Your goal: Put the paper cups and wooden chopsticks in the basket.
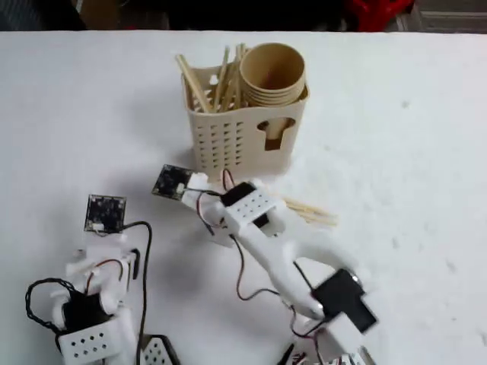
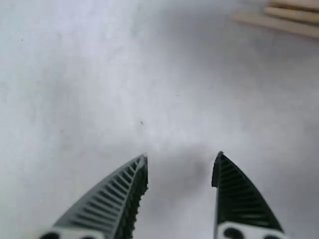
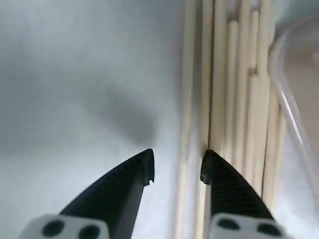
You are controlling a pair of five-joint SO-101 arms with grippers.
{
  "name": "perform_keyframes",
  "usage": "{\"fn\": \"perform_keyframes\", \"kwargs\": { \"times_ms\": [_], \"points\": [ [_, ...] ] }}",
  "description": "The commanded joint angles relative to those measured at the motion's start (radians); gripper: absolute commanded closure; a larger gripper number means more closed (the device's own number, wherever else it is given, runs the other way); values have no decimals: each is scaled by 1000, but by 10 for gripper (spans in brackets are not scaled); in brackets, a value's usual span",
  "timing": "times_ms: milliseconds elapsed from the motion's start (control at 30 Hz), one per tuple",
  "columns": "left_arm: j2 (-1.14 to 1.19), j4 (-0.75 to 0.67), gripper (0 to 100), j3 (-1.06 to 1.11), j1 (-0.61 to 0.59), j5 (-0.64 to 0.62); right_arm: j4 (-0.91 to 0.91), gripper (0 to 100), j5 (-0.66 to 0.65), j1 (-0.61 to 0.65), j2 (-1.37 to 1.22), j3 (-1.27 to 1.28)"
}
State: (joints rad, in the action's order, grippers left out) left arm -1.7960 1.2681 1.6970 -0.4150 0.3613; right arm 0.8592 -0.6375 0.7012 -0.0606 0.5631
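A cream slotted basket [image 1: 243,133] stands at the table's far middle. It holds a stack of paper cups [image 1: 272,72] and several wooden chopsticks [image 1: 213,80]. More chopsticks [image 1: 310,211] lie loose on the table just in front of the basket, beside the right arm [image 1: 255,217]. My right gripper [image 3: 177,153] hangs open over this bundle of chopsticks [image 3: 234,99], and one stick [image 3: 187,114] lies in line with the gap between its fingers. My left gripper [image 2: 182,156] is open over bare table, with chopstick ends [image 2: 284,20] farther off.
The left arm [image 1: 99,266] sits low at the near left with its cables. A pale curved rim [image 3: 294,94] lies next to the bundle in the right wrist view. White tabletop [image 1: 411,152] stretches to the right and left of the basket.
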Motion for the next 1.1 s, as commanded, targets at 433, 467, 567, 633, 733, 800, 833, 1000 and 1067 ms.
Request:
{"fn": "perform_keyframes", "kwargs": {
  "times_ms": [433,467,567,633,733,800,833,1000,1067],
  "points": [
    [-4,2,781,-3,-5,3,142,981,-38,-2,-74,-106],
    [-4,2,781,-3,-5,3,143,981,-37,-4,-74,-107],
    [-4,2,781,-3,-5,3,147,981,28,-15,-50,-110],
    [-4,2,781,-3,-5,3,148,981,55,-36,-1,-103],
    [-4,2,781,-3,-5,3,142,981,80,-81,93,-66],
    [-4,2,781,-3,-5,3,142,981,86,-94,148,-38],
    [-4,2,781,-3,-5,3,140,981,87,-96,173,-23],
    [-4,2,781,-3,-5,3,90,978,87,-87,206,29],
    [-4,2,781,-3,-5,3,50,976,86,-81,176,38]
  ]
}}
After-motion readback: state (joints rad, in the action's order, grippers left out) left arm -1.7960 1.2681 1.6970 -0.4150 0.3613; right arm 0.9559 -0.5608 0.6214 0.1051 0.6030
